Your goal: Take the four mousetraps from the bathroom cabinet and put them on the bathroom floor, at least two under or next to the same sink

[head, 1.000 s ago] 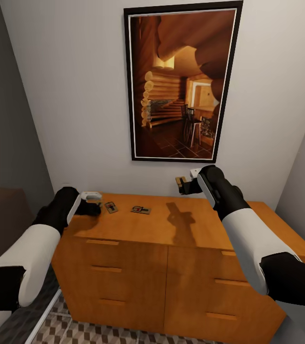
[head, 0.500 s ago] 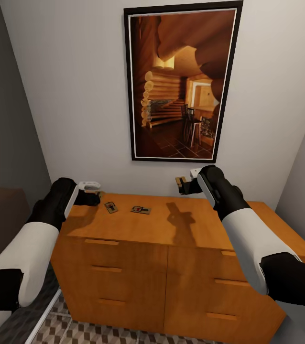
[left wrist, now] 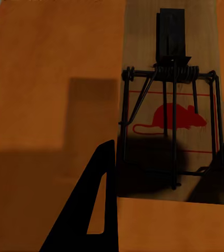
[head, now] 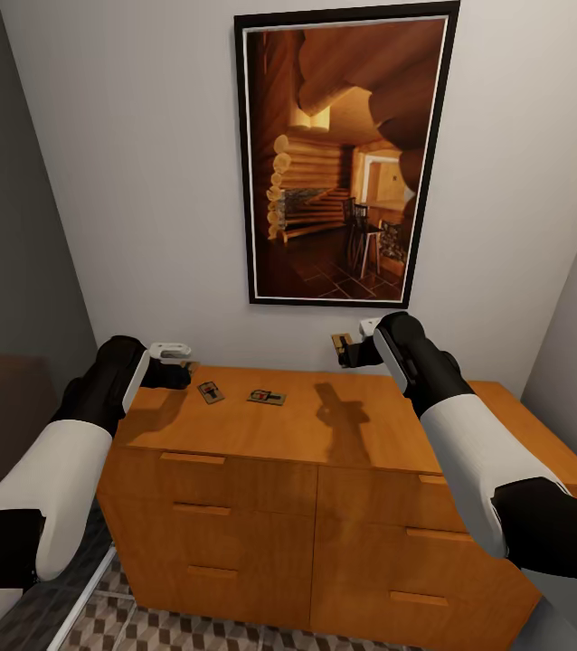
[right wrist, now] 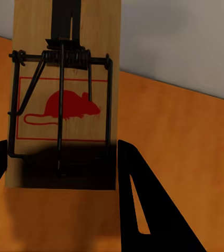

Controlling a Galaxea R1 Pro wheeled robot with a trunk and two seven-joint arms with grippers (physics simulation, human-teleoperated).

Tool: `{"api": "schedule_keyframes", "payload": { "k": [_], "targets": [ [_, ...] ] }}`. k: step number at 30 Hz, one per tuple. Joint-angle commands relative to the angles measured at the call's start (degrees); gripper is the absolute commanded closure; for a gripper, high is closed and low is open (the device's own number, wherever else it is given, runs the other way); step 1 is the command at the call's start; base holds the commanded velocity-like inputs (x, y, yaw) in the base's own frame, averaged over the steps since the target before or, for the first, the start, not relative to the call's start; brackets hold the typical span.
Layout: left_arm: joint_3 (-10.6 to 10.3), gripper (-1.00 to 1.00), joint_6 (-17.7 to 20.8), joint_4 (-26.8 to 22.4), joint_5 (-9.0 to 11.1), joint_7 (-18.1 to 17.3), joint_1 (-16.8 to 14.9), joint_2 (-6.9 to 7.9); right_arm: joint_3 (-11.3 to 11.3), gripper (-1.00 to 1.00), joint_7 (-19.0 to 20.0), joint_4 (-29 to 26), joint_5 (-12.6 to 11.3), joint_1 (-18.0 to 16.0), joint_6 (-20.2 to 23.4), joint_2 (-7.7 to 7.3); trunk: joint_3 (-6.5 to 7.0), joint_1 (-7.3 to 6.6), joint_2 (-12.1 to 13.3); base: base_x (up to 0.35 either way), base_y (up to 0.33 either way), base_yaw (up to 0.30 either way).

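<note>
Status: both arms are raised over the top of the orange-brown cabinet [head: 325, 452], each carrying one mousetrap; two further traps lie on the cabinet top near its rear left corner.

Left pincer [head: 176, 373]: clamped on the left-held mousetrap [left wrist: 174, 113]; the left wrist view shows a dark finger at each long edge of the wooden base, with the trap held just above the cabinet top at its rear left corner.

Right pincer [head: 350, 353]: clamped on the right-held mousetrap [right wrist: 64, 100]; the trap is held clear of the surface, above the rear edge near the middle, close to the wall [head: 126, 181] below the framed picture [head: 343, 154].

Resting traps: the nearer-left trap [head: 210, 391] and the centre-left trap [head: 267, 397] lie flat and apart from each other, just beside the left pincer.

Hazards, as judged from this position:
- Grip on each trap is by the thin edges only; a fast swing or turn of the base may let a trap slip or rotate out.
- The right-held trap sits close to the wall; any forward drift may strike it and dislodge the trap.
- Lowering the left arm may sweep the nearer-left trap off the cabinet edge.
- Release from height over the patterned floor tiles [head: 198, 633] may bounce a trap away from the sink area, which is out of sight here.
</note>
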Motion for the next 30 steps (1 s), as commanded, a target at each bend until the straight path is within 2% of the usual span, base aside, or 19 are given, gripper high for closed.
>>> {"api": "schedule_keyframes", "payload": {
  "k": [1, 9, 30],
  "targets": [
    [0.0, 1.00, 0.2, -0.1, -0.6, -0.6, 0.0, 0.00, 0.1, 1.00, -0.1, 0.0, -0.4, -0.1, 0.2, -0.05, -0.07, 0.00, 0.0, 0.000, 0.000, 0.000],
    [0.1, 1.00, 0.2, -0.1, -0.3, -0.6, 0.0, -0.13, 0.1, 1.00, -0.1, -0.1, -0.3, -0.1, 0.2, -0.04, -0.07, 0.00, 0.0, -0.116, 0.000, 0.000],
    [0.1, 1.00, 0.1, 0.0, 0.1, -0.6, 0.0, -0.17, 0.1, 1.00, -0.6, -2.0, -0.2, -0.1, 0.2, 0.16, -0.07, 0.00, 0.0, -0.335, 0.000, 0.000]
  ]
}}
